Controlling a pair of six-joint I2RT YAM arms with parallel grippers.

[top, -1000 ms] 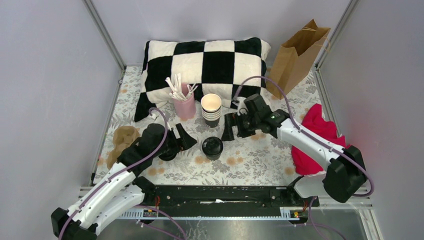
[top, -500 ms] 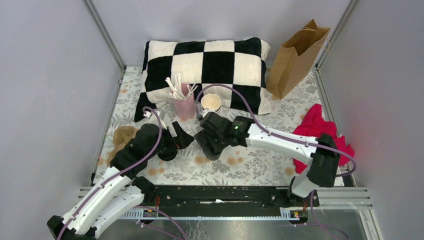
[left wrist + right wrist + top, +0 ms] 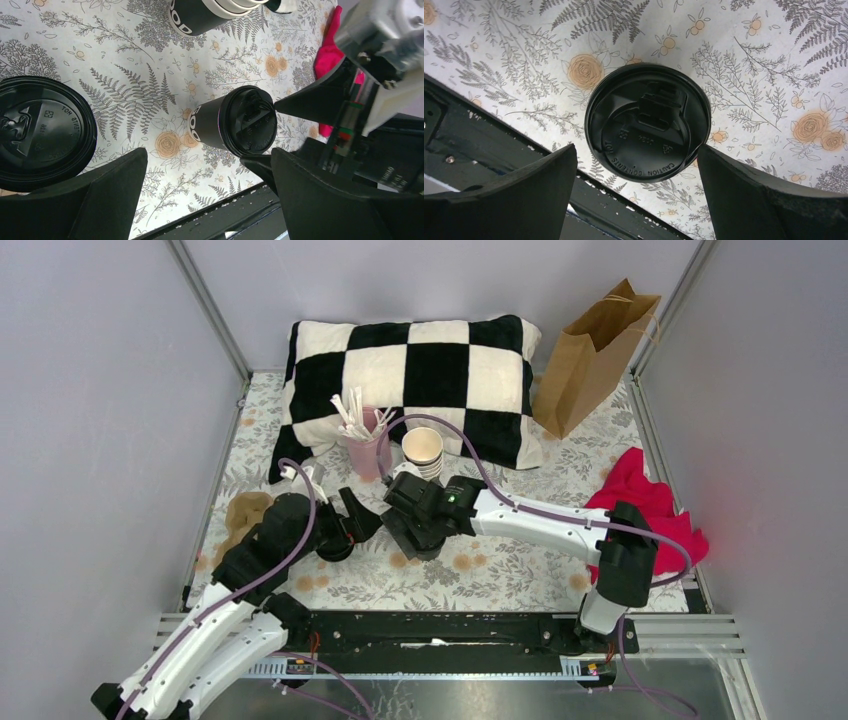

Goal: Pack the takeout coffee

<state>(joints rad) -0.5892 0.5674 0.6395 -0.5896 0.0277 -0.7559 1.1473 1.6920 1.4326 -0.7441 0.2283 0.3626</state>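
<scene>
The takeout coffee (image 3: 649, 127), a black cup with white lettering and a black lid, stands upright on the floral mat. It also shows in the left wrist view (image 3: 235, 122). My right gripper (image 3: 638, 149) is open, with one finger on each side of the lid and a gap to each. In the top view the right gripper (image 3: 412, 530) covers the cup. My left gripper (image 3: 207, 160) is open and empty, just left of the cup, and shows in the top view (image 3: 352, 515).
A lone black lid (image 3: 42, 130) lies under the left gripper. The stack of lidless cups (image 3: 423, 452) and a pink cup of stirrers (image 3: 368, 452) stand behind. A checkered pillow (image 3: 410, 365), brown paper bag (image 3: 595, 350), red cloth (image 3: 640, 505) and brown object (image 3: 245, 515) lie around.
My right arm has swung left from beside the cup stack and now straddles the coffee cup with open jaws. My left gripper has shifted only slightly.
</scene>
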